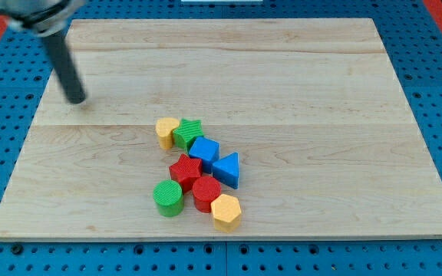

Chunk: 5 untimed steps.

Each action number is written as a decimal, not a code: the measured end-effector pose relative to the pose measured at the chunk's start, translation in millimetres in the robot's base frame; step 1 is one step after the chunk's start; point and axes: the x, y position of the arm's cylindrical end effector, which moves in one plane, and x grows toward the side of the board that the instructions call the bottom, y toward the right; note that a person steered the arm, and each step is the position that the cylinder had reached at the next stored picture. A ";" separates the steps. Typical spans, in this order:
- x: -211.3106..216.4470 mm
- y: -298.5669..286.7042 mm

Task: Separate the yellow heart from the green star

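Observation:
The yellow heart [166,131] sits near the middle of the wooden board [282,84], touching the green star [188,133] on its right. My tip [77,100] rests on the board well to the view's upper left of the heart, apart from all blocks. The rod rises from it toward the view's top left corner.
Below the green star lies a tight cluster: a blue cube [204,151], a blue triangle [227,170], a red star [185,169], a red cylinder [206,193], a green cylinder [168,198] and a yellow hexagon [225,211]. A blue pegboard [436,92] surrounds the board.

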 end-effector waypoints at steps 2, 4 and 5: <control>87.7 37.5; 82.2 128.1; 75.8 169.4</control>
